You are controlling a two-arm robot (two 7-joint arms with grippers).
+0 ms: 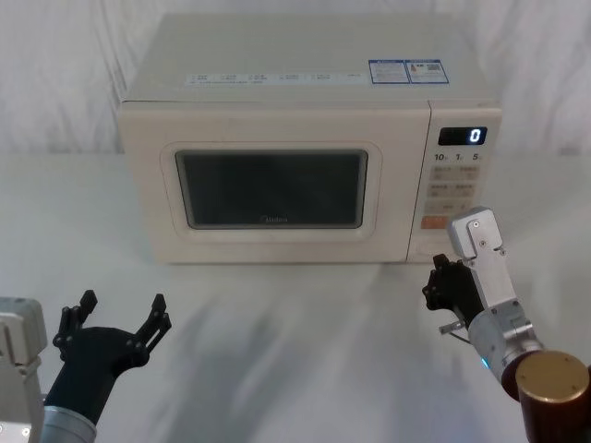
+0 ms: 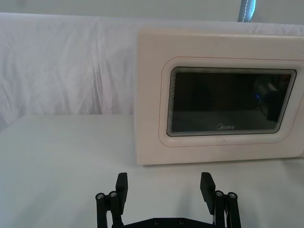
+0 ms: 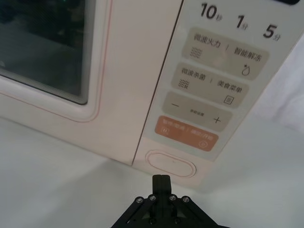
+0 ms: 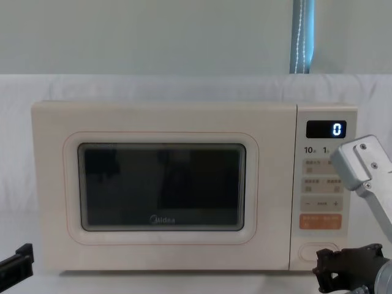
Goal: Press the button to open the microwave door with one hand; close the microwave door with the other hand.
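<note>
The microwave (image 1: pixel 309 138) stands on the white desk (image 1: pixel 277 351) with its door (image 1: pixel 272 189) shut flush against the body; the dark window carries the "Midea" logo along its lower edge. To the right of the door is the control panel (image 1: pixel 454 180), whose display (image 1: pixel 462 136) reads 0. The button (image 3: pixel 172 164) sits at the panel's bottom, just beneath the orange key (image 3: pixel 186 133). The right pincer (image 3: pixel 161 179) is closed, its fingers pressed together, and it points at the button from just in front, near but apart from it; in the chest view it hangs at the panel's lower right corner (image 4: pixel 343 269). The left pincer (image 1: pixel 115 323) is open, fingers spread wide, low over the desk on the robot's left, in front of the door's left part and well apart from it.
</note>
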